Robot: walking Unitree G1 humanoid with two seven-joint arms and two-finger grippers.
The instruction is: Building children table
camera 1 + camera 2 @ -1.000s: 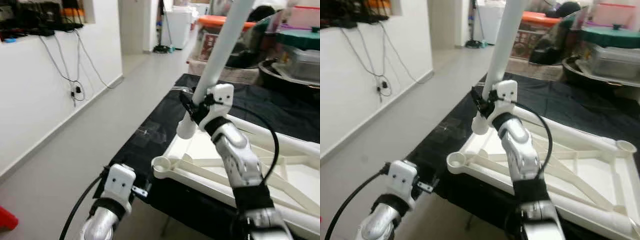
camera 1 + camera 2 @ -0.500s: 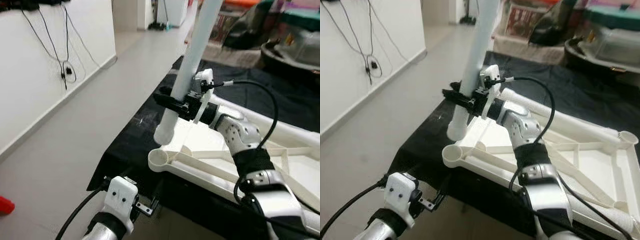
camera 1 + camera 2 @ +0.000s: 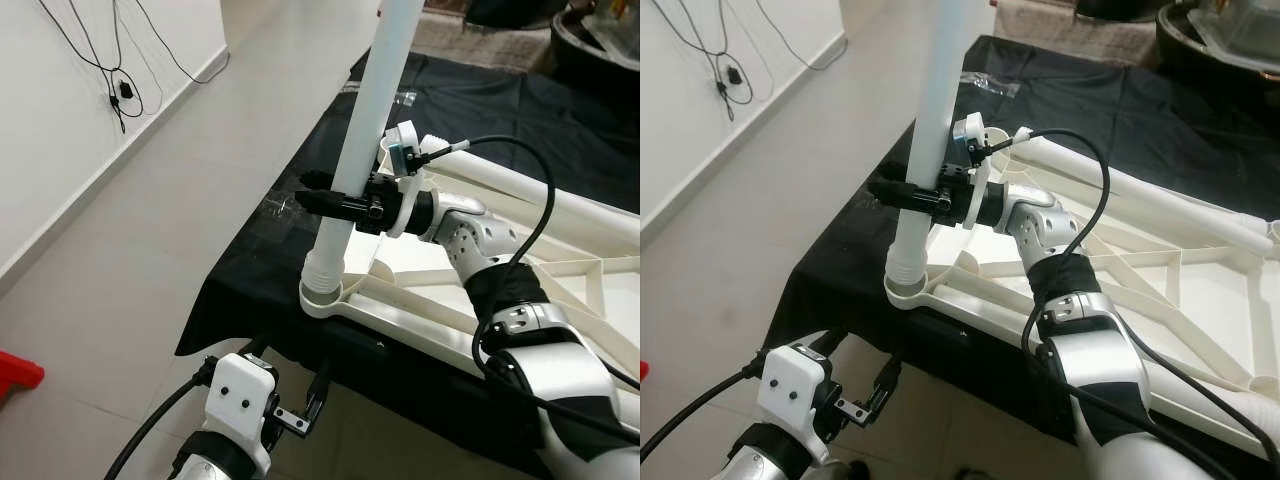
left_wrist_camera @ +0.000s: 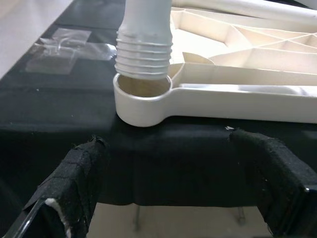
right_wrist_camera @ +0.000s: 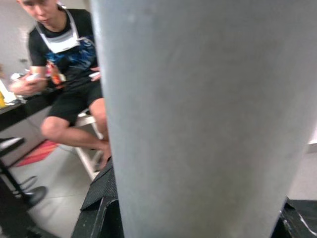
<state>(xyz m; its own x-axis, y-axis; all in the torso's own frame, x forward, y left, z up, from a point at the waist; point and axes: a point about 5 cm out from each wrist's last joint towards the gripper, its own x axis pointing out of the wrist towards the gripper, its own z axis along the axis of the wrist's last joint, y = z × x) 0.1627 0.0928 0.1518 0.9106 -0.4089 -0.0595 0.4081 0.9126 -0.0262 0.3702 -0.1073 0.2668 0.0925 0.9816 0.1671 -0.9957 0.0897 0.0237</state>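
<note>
Above the corner socket (image 3: 322,297), upright table leg (image 3: 362,160), seemingly gripper (image 3: 335,203)-clamped, threaded end down.

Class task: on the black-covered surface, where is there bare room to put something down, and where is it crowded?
Free: black cloth beyond the upturned tabletop. Crowded: the corner socket, where the right claw holds the leg.

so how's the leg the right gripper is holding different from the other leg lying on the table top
The held leg stands nearly upright, its threaded end at the corner socket; the other leg lies flat along the upturned table top. The right gripper clamps the first; nothing grips the second. Both are white plastic tubes.
</note>
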